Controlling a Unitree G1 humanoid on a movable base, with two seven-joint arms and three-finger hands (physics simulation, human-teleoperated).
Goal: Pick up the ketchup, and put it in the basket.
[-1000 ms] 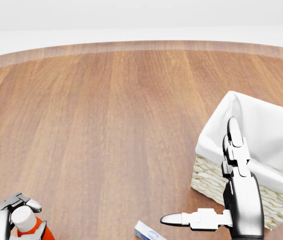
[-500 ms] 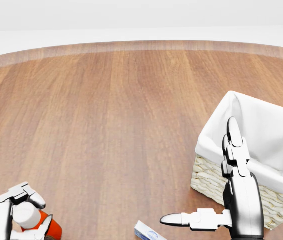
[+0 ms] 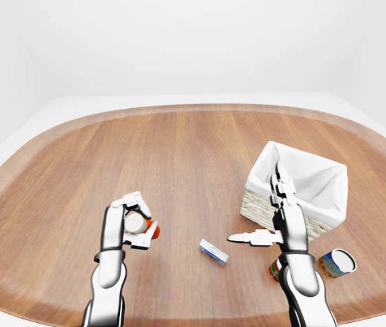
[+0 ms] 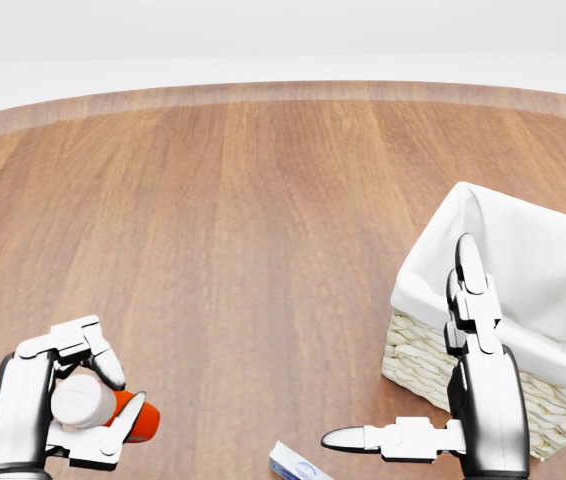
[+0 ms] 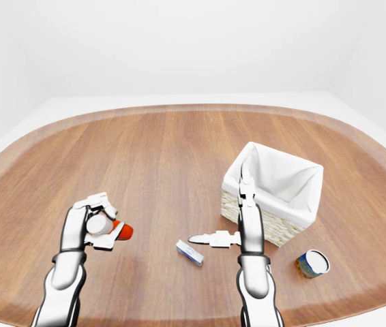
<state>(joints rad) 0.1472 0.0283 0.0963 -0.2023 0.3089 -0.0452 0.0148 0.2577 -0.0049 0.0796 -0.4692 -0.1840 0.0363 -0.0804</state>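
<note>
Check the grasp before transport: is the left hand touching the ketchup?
Touching. In the head view, the left hand has its fingers wrapped round the ketchup near its white cap.

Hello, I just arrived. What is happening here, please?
The robot's left hand has its fingers closed round the ketchup, held tilted above the table. The basket stands to the right in the head view, with nothing visible inside. The right hand is open beside the basket.

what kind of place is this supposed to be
Probably a bare simulated test scene, not a real room: a rounded wooden table sits amid plain white walls, holding a cloth-lined wicker basket, a can and a small box, while the left hand holds the ketchup.
</note>
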